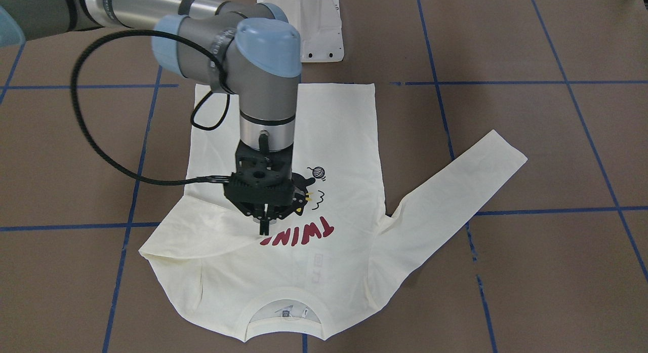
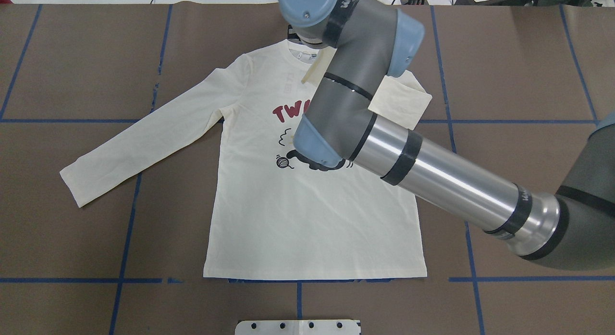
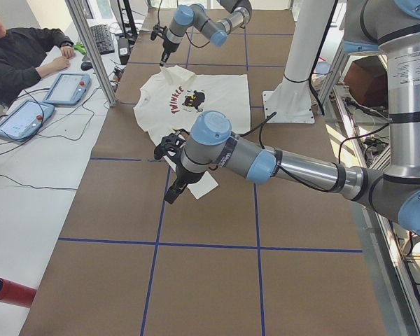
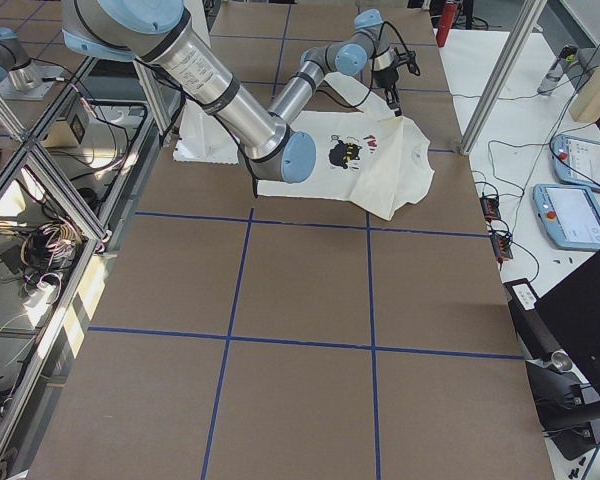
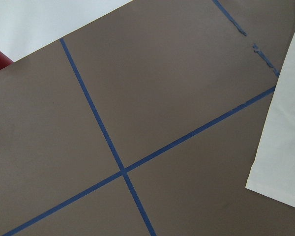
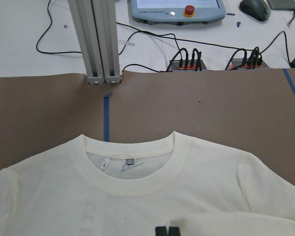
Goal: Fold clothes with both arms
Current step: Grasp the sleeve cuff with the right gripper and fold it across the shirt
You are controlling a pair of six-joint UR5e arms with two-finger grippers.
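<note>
"Overhead exterior first: where did the T-shirt (image 2: 312, 229) lie?"

"Flat on the brown table (image 2: 72, 61), print side up, with the neck at twelve o'clock and the hem at six. The free sleeve (image 2: 144, 147) stretched out toward eight o'clock. The right arm covered much of the chest from that camera."

"And the other sleeve?"

"The front-facing camera showed it best. The folded sleeve (image 1: 202, 236) was drawn in across the chest, and the right gripper (image 1: 264, 229) stood over the nine o'clock end of the red lettering (image 1: 304, 234)."

"Was it gripping?"

"It looked so. Its fingers were drawn close together, and in the right wrist view the black fingertips (image 6: 161, 231) seemed to pinch a bit of pale cloth at six o'clock. The collar (image 6: 137, 179) lay just beyond them."

"What of the left gripper (image 3: 173, 194)?"

"Only the exterior left camera caught it. It hung over the free sleeve's end, and whether its fingers were apart or together I couldn't tell. Its wrist camera saw the cuff (image 5: 280, 147) at three o'clock and crossing blue tape (image 5: 103, 132) on the table."

"Anyone nearby?"

"A person (image 3: 21, 56) sat at ten o'clock in that side view, well apart from the shirt."
</note>
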